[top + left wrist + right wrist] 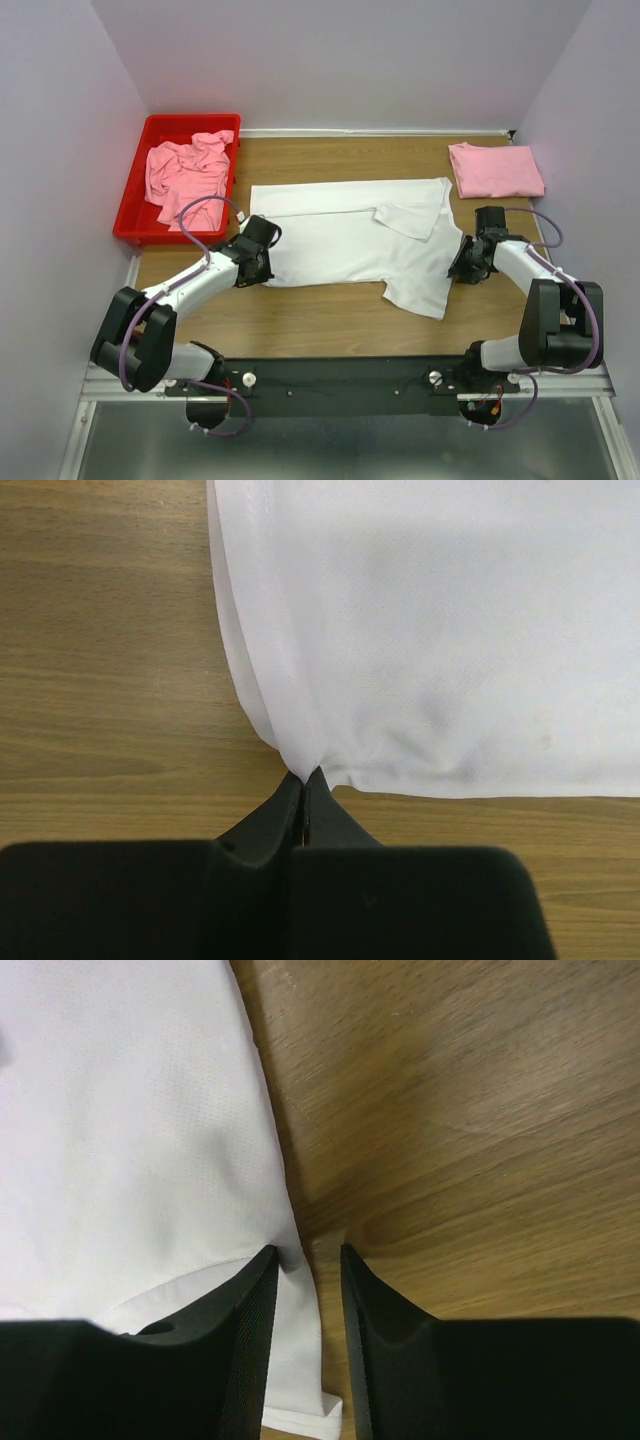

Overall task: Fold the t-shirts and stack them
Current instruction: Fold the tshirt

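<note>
Left gripper (303, 776) clamped, right gripper (308, 1253) parted

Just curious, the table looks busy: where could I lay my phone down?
Bare table lies in front of the white shirt, and in a strip behind it, from the red bin to the folded pink shirt. The middle is crowded: left gripper and right gripper at the shirt's edges.

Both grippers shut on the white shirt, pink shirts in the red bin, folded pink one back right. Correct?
Not quite: only the left gripper is shut on the white shirt. The right wrist view shows the right gripper open, astride its edge. Rest holds.
</note>
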Tool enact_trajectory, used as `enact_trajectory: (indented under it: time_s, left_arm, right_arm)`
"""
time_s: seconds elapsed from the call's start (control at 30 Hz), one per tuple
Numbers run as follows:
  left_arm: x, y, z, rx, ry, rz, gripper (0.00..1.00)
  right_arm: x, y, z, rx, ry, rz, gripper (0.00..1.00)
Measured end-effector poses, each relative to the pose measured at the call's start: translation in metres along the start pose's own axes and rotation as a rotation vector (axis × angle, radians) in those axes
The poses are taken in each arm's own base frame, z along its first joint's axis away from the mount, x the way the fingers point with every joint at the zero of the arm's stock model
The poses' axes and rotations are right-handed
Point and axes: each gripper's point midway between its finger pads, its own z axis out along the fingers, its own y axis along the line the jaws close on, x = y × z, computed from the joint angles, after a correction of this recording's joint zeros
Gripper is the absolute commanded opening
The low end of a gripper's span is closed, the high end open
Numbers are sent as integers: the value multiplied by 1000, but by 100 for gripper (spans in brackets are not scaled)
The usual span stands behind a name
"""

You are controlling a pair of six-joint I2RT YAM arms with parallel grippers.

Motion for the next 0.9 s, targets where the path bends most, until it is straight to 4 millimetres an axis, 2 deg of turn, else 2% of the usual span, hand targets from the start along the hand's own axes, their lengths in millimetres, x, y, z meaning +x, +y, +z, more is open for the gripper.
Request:
enact_trajectory:
  time_s: [0.23,0.27,0.4,0.47,0.6,0.73,0.9]
  left_arm:
    - [0,0,0,1,-1,0,0]
    - [0,0,0,1,-1,0,0]
    - [-1,0,0,1,-2,-1,0]
    - [-2,1,-2,3,-7,-5,0]
    - [-5,2,-8,13,-21,-17,0]
    - [-9,3,-16,28,-36,-29,0]
    - [-18,10,-24,53,-57,-60,0]
  right_arm:
    - [-2,4,2,-25,-11,17,29]
    - [-3,5,2,-29,-12,18,21]
    - [-1,7,3,-41,-8,26,10]
    - [-2,8,2,-44,-10,29,1]
    - [-1,6,-3,-44,-15,33,1]
    - [-1,5,-16,-49,-29,37,1]
    - [-9,8,-30,-55,-47,36,1]
